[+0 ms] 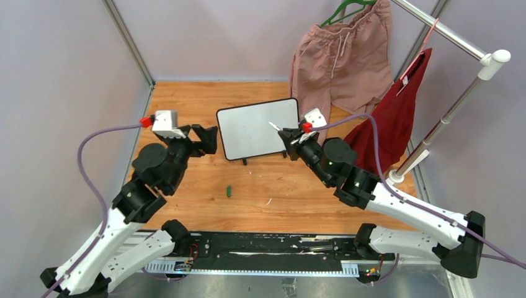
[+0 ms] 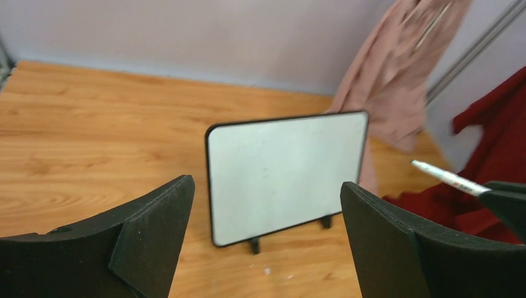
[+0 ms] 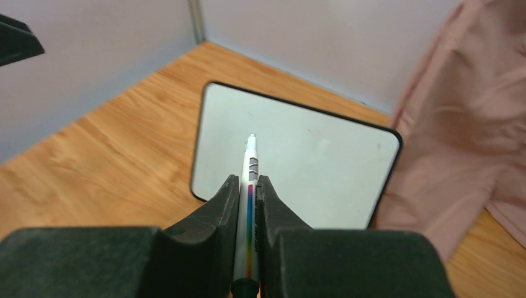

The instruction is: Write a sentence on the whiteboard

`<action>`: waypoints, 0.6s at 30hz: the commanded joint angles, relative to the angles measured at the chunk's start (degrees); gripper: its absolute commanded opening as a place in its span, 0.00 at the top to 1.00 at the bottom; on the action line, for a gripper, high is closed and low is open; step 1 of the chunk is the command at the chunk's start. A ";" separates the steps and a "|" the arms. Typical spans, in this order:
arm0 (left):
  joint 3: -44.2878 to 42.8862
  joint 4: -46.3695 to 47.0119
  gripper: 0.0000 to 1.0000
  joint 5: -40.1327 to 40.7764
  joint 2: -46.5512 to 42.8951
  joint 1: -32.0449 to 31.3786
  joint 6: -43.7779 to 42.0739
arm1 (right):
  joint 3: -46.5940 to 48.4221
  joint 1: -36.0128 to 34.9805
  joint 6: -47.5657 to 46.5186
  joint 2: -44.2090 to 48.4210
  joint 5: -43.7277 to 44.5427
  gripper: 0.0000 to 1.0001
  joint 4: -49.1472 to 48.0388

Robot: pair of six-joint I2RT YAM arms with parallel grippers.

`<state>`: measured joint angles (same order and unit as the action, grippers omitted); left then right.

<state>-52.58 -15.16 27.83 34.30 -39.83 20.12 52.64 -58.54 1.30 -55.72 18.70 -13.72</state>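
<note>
**Inspector:** Where is the whiteboard (image 1: 257,128) located, and how is it set?

**Technician:** It is found at the middle of the wooden table (image 1: 186,105), toward the back. It is propped upright on its small black feet with a slight backward lean. A plain white face is presented within the thin black frame, as seen in the left wrist view (image 2: 285,174) and the right wrist view (image 3: 322,174).

**Inspector:** What is held nearest to it?

**Technician:** A white marker (image 1: 274,126) with a rainbow stripe is clamped between the fingers of the right gripper (image 1: 286,135). The jaws are seen closed tight on the barrel (image 3: 251,155) at the gripper (image 3: 249,183). The tip is pointed at the board. In the left wrist view the marker (image 2: 446,177) is seen apart from the board's right edge.

**Inspector:** And the left gripper (image 1: 208,138)?

**Technician:** It is positioned just left of the board. Its fingers (image 2: 155,230) are spread wide, and nothing is held between them (image 2: 265,205).

**Inspector:** What else is noted?

**Technician:** A small green piece (image 1: 229,192) is seen lying on the table in front of the board. Pink shorts (image 1: 341,53) and a red garment (image 1: 397,118) are hung from a rail (image 1: 446,31) at the back right.
</note>
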 commanded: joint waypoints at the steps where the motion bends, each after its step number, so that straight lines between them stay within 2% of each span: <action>1: -1.65 -6.41 0.05 3.32 7.08 1.92 -7.29 | -2.18 -0.85 -5.41 -0.49 9.52 1.00 -2.63; 3: -1.24 -5.47 0.03 -2.36 9.71 6.08 -5.73 | -2.68 -0.78 -4.64 -0.67 10.38 1.00 -1.88; 6: 0.56 -2.57 0.03 -14.67 11.78 17.00 -1.04 | -1.78 -0.70 -3.97 -1.40 11.05 1.00 2.32; 8: 2.36 0.55 0.02 -21.57 12.87 22.07 1.57 | -1.56 -0.71 -3.21 -1.87 11.94 1.00 4.33; 14: 4.71 8.30 0.01 -26.73 16.12 23.65 -0.08 | -3.32 -0.70 -1.65 -1.43 9.43 1.00 4.19; 18: 9.16 17.87 0.04 -24.82 16.24 23.75 -2.11 | -2.55 -0.69 1.10 -3.57 11.01 1.00 5.90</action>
<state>-47.00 -9.17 4.80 50.70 -16.62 20.01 49.95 -58.57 -0.23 -57.80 28.21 -8.93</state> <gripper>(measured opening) 0.980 0.153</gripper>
